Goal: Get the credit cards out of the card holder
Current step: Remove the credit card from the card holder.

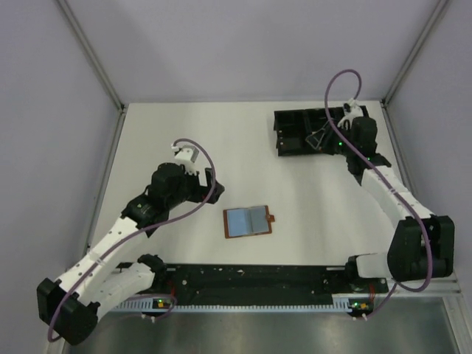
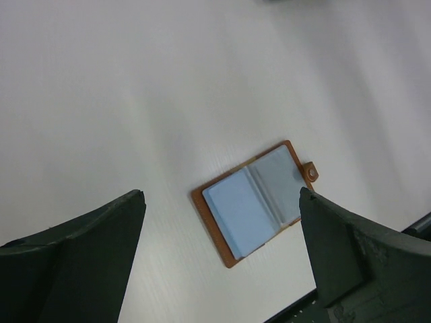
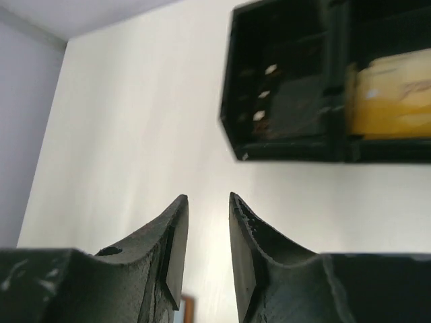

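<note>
The card holder (image 1: 248, 220) lies open and flat on the white table, brown with a small tab on its right edge. In the left wrist view the card holder (image 2: 256, 202) shows a pale blue page and a grey page; I cannot tell cards from sleeves. My left gripper (image 1: 212, 186) hovers up and to the left of it, wide open (image 2: 221, 195) and empty. My right gripper (image 1: 318, 139) hangs over the black tray (image 1: 293, 133) at the back right. Its jaws (image 3: 207, 198) stand a little apart with nothing between them. A yellow card (image 3: 390, 94) lies in one tray compartment.
The black tray (image 3: 232, 101) has several compartments; a dark flat thing (image 3: 291, 108) lies in the one left of the yellow card. Grey walls close in the table on three sides. A black rail (image 1: 258, 280) runs along the near edge between the arm bases.
</note>
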